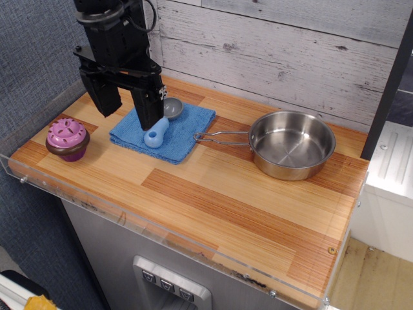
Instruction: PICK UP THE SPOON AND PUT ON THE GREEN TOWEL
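The spoon [159, 130], with a light-blue handle and a grey bowl, lies on the bright blue towel [182, 134] at the back left of the wooden counter. My black gripper [126, 110] hangs above the towel's left part, just left of the spoon. Its two fingers [148, 106] are spread apart and hold nothing. The gripper hides part of the towel and the edge of the spoon's bowl.
A steel pan [292, 143] with a wire handle [221, 136] sits to the right of the towel. A purple toy cupcake [67, 137] stands at the left. A clear plastic rim [161, 240] runs along the counter's front edge. A plank wall is behind.
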{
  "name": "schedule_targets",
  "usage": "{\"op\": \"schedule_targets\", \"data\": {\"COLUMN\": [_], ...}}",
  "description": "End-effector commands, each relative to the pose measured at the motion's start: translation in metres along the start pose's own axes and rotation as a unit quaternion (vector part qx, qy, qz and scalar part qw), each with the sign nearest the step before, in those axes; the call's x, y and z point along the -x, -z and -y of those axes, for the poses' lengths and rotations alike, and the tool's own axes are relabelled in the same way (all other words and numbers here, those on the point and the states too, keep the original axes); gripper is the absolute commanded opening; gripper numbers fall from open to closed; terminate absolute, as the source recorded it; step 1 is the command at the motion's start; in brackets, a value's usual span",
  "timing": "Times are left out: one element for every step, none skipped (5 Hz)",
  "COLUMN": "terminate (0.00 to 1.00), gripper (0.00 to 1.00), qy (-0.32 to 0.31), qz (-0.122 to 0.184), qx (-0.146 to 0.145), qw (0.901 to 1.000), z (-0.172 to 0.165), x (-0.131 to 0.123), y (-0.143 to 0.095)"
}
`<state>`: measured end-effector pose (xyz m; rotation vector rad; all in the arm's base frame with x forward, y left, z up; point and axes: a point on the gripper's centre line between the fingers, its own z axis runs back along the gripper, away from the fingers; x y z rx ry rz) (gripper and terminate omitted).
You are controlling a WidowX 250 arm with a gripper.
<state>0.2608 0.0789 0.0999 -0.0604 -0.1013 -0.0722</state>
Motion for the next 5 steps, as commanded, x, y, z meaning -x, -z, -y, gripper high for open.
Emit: {"op": "schedule_targets", "data": {"terminate": [0.00, 0.00, 0.00, 0.00, 1.00], "gripper": [1.00, 1.00, 1.00, 1.00, 1.00], "qy": [0.009, 0.009, 0.009, 0.009, 0.009], "qz": [0.017, 0.017, 0.017, 0.017, 0.017], "qx": [-0.009, -0.009, -0.009, -0.009, -0.009], "qw": [0.9998, 0.9998, 0.9998, 0.9998, 0.9998], "z": [-0.0023, -0.0023, -0.0023, -0.0023, -0.0023], "x": [-0.0002, -0.0002, -0.0002, -0.0002, -0.0002], "y": [-0.0126, -0.0126, -0.0126, -0.0126, -0.0126]}}
